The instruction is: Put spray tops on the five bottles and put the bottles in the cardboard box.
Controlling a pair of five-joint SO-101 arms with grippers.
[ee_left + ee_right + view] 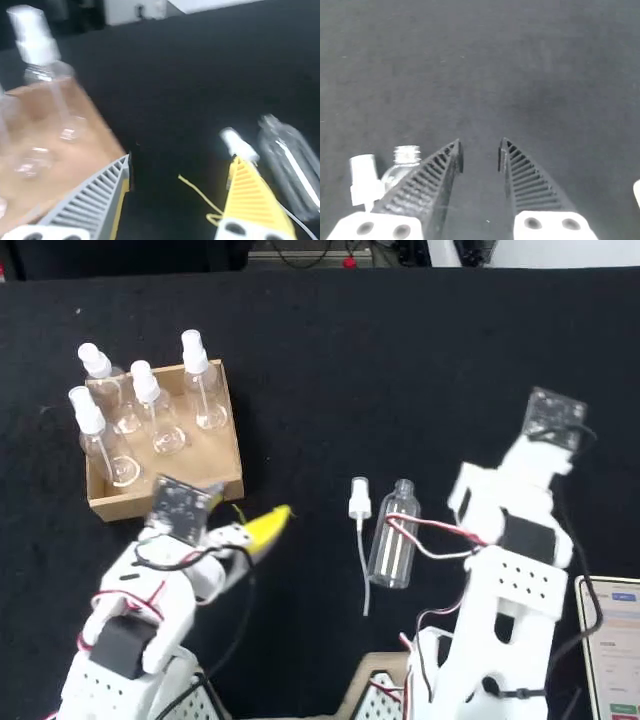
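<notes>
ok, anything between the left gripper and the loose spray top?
Nothing visible does. The left gripper is open, and the spray top lies on the black table just past its yellow finger. The uncapped bottle lies beyond the top, and the cardboard box sits off to the other side.

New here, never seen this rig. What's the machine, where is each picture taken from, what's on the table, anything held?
The machine is two small white robot arms side by side at a black table. One picture looks down from a fixed camera above. The other two come from a camera on each arm's wrist, looking along its claw. The grey and yellow left claw and the black right claw are both open and hold nothing. A brown cardboard box holds four clear plastic bottles with white spray tops. A fifth clear bottle lies uncapped on the table beside a loose white spray top.
</notes>
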